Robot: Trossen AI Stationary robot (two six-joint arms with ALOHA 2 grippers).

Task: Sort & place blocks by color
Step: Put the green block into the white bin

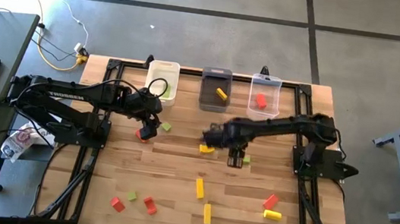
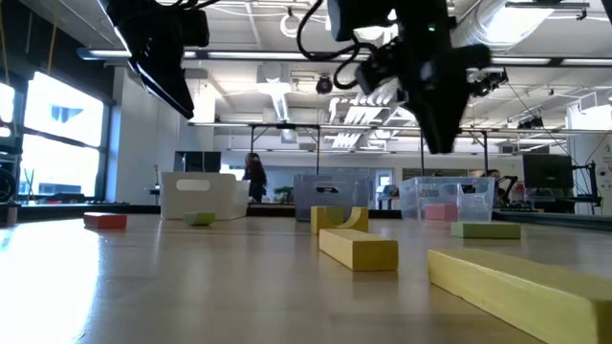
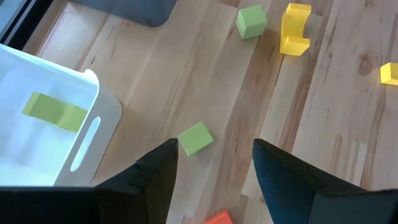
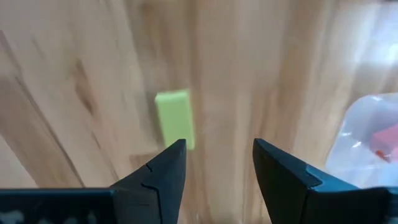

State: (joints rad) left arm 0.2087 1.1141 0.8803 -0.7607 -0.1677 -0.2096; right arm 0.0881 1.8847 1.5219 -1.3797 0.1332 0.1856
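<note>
Blocks (image 1: pixel 200 188) scattered mid-table, edges free

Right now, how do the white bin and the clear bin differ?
The white bin is opaque and holds a green block; the clear bin is see-through and holds a red block. The white bin sits at the left end of the row, the clear bin at the right. Both are rectangular, open-topped bins.

One word can be read: "TROSSEN", printed in white capitals along the dark upper link of the left arm (image 1: pixel 72 96), seen in the high view toward nine o'clock. No other text, label, number or sign can be made out on anything else.
</note>
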